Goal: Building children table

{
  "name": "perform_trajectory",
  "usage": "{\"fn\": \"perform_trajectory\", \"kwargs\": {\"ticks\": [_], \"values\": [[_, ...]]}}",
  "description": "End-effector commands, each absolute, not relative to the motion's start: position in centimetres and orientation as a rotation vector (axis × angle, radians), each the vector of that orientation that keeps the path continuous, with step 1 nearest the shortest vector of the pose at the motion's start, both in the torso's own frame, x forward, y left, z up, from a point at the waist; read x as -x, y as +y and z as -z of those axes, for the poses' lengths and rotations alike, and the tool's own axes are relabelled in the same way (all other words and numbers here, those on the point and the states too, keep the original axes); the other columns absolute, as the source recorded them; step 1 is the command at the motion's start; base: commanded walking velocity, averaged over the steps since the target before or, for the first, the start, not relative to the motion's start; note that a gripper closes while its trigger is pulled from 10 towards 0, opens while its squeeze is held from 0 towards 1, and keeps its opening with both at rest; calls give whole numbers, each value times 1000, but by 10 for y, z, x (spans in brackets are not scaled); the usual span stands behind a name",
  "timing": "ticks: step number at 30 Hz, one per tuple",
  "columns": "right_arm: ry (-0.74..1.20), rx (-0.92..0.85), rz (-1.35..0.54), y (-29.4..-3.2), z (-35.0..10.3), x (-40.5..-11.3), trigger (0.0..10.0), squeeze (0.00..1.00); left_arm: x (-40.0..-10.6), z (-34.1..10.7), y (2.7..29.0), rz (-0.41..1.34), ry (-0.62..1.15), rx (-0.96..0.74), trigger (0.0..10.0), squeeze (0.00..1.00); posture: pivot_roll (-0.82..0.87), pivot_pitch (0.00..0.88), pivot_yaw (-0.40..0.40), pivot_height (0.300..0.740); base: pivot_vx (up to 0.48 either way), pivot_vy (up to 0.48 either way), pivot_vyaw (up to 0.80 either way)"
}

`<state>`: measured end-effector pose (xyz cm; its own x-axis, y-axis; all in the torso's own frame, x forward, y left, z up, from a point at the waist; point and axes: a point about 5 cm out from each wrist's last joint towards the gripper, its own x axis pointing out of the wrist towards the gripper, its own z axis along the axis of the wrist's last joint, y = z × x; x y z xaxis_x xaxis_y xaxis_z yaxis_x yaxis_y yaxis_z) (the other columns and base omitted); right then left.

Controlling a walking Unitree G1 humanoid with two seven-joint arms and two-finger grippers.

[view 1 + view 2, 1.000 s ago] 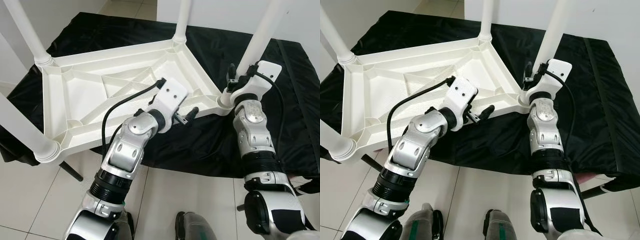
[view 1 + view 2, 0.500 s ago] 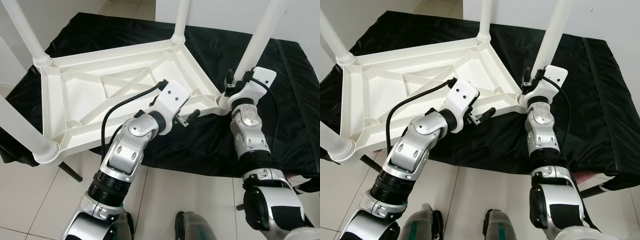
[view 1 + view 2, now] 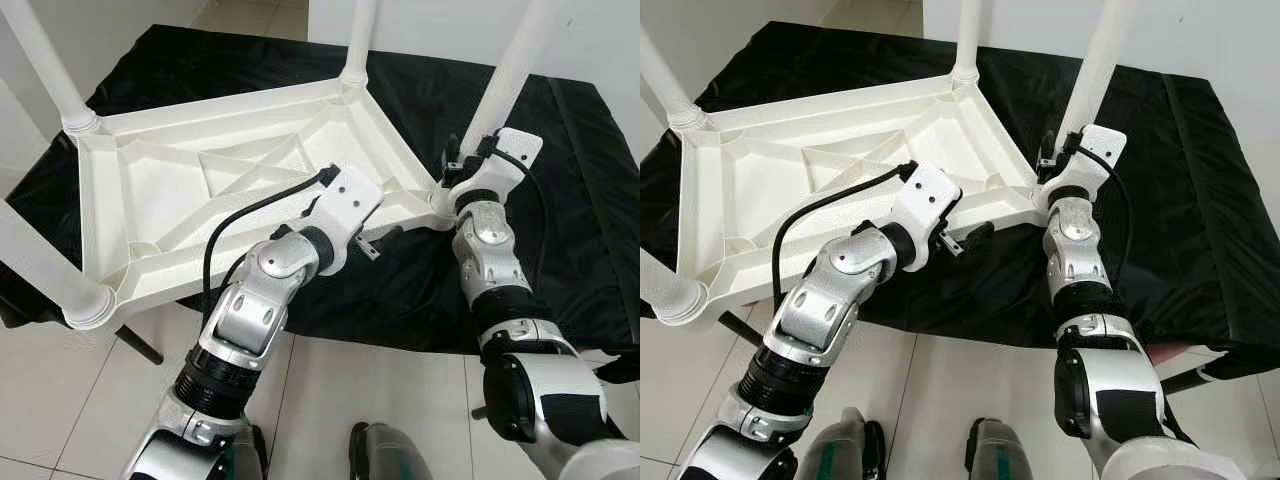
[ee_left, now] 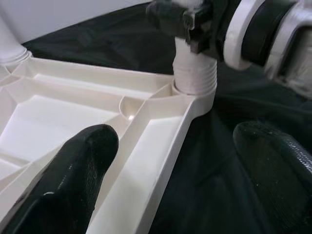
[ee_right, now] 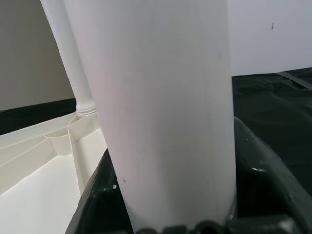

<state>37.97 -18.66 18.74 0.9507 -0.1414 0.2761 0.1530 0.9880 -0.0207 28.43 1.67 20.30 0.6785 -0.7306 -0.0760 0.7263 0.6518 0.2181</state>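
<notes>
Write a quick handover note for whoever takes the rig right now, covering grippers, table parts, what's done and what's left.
Right gripper: shut on the near-right leg just above its socket.
Left gripper: open, fingers straddling the tabletop's near rim, not gripping.
Tabletop: upside down on the black-covered surface.
Done: all four legs stand in their corner sockets.
Left: whether the near-right leg is fully seated cannot be seen; check it, then flip the table upright.

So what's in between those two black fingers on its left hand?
The white tabletop's near edge rail runs between the left gripper's open fingers, as its wrist view shows.
</notes>
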Motion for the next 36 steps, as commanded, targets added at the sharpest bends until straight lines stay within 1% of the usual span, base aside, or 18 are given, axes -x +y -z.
{"fn": "perform_trajectory", "kwargs": {"ticks": [1,12,13,20,25,28,36], "values": [[-230,36,153,-186,-175,-378,10000,0,-280,-198,17,837,7,-239,10000,0,-23,84,10,740,0,0,0],[-213,57,159,-192,-166,-374,10000,0,-278,-197,17,839,18,-232,10000,0,-33,103,11,740,0,0,0],[-204,70,161,-195,-162,-372,10000,0,-277,-197,17,838,21,-229,10000,0,-38,117,11,740,0,0,0],[-162,78,167,-199,-150,-368,10000,0,-276,-197,18,837,27,-224,10000,0,-39,133,15,740,0,0,0],[-139,64,158,-198,-146,-367,10000,0,-276,-198,18,834,30,-223,10000,0,-39,133,15,740,0,0,0],[-137,85,149,-196,-146,-368,10000,0,-276,-198,18,835,30,-223,10000,0,-41,142,17,740,0,0,0],[-138,219,-30,-179,-143,-364,10000,0,-275,-200,19,828,32,-221,10000,0,-37,162,19,740,0,0,0]]}}
